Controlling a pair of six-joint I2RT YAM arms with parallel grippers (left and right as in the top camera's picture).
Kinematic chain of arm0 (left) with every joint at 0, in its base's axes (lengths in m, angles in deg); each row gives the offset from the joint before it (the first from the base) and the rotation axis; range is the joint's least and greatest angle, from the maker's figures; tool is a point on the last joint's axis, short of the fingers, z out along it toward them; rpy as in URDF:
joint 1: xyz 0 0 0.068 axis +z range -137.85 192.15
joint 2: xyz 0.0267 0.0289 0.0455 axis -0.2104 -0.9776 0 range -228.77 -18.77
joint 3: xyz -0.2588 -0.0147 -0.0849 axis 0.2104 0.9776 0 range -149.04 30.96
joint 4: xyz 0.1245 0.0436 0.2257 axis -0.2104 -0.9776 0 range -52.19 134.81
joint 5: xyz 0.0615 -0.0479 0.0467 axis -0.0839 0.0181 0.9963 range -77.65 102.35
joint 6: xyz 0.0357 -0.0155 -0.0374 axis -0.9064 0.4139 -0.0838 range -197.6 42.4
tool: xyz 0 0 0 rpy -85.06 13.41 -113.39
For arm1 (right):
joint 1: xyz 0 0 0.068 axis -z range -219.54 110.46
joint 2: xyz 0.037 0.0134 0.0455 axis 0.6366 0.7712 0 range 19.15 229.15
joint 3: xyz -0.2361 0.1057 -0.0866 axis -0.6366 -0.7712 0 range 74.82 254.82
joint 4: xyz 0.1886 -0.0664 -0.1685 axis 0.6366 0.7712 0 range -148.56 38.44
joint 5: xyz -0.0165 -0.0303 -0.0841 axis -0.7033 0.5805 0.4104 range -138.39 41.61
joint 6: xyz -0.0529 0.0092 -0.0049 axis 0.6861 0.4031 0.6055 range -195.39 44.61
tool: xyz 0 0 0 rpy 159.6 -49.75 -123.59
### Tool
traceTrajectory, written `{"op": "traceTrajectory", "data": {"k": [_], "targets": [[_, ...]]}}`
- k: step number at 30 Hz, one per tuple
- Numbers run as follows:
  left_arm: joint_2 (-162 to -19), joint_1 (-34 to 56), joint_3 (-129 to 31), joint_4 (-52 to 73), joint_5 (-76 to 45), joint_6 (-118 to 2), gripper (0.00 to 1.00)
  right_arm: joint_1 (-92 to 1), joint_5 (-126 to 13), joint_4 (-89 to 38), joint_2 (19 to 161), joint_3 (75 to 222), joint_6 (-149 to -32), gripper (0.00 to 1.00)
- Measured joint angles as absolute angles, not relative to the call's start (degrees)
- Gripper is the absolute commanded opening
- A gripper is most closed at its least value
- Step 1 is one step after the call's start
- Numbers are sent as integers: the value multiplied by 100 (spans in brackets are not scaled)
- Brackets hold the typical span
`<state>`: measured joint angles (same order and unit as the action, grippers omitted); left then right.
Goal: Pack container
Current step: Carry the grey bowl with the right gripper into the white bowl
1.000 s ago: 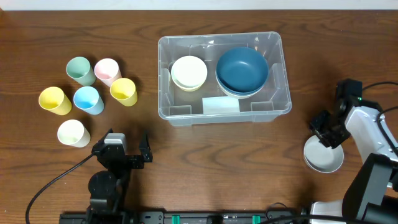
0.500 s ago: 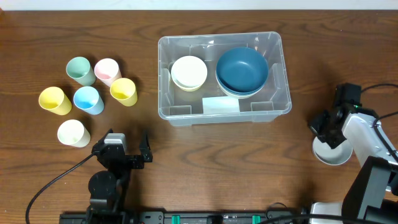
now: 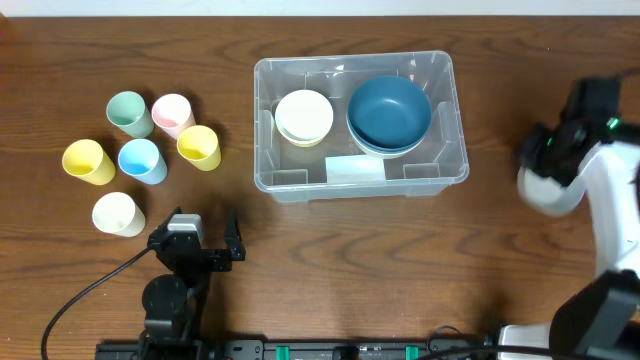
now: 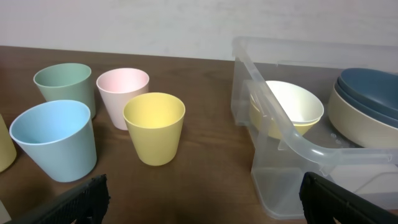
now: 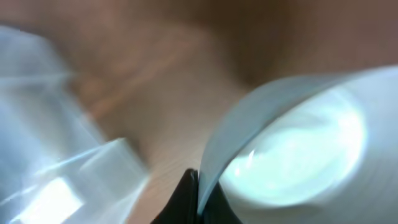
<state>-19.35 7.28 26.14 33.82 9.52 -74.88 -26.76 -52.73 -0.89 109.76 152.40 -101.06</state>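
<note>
The clear plastic container point(image 3: 262, 110) sits at the table's middle back. It holds a cream bowl point(image 3: 303, 116) on the left and a dark blue bowl point(image 3: 389, 110) stacked on a pale one on the right. It also shows in the left wrist view point(image 4: 292, 143). My right gripper point(image 3: 545, 152) is shut on the rim of a pale grey-white bowl point(image 3: 548, 190) and holds it above the table, right of the container. The right wrist view shows the bowl point(image 5: 292, 149) blurred, its rim pinched by the fingers point(image 5: 198, 196). My left gripper point(image 4: 199, 199) is open and empty near the front edge.
Several cups stand at the left: green point(image 3: 127, 111), pink point(image 3: 172, 113), yellow point(image 3: 199, 146), blue point(image 3: 140, 159), another yellow point(image 3: 87, 161) and white point(image 3: 117, 213). Bare wood lies between the cups and the container.
My right gripper has lifted the pale bowl off the table at the front right and carried it back and up. The left arm has not moved.
</note>
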Motion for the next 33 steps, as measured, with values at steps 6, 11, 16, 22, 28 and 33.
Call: {"op": "traceTrajectory", "data": {"k": [6,11,16,22,28,33], "targets": [[-1935,728,2614,3382,950,-7488,98,-3625,-5406,698,10976,17124,-9619,1],[-1935,728,2614,3382,950,-7488,98,-4890,-5395,379,10971,17756,-9549,1],[-1935,728,2614,3382,950,-7488,98,-6116,-5310,-295,11050,17782,-9551,1],[-1935,728,2614,3382,950,-7488,98,-7336,-4982,-1106,11627,17795,-9499,1],[-1935,728,2614,3382,950,-7488,98,-7946,-4552,-1632,12508,17795,-9372,1],[-1935,728,2614,3382,950,-7488,98,-8068,-4427,-1965,13113,17795,-9228,1]]}}
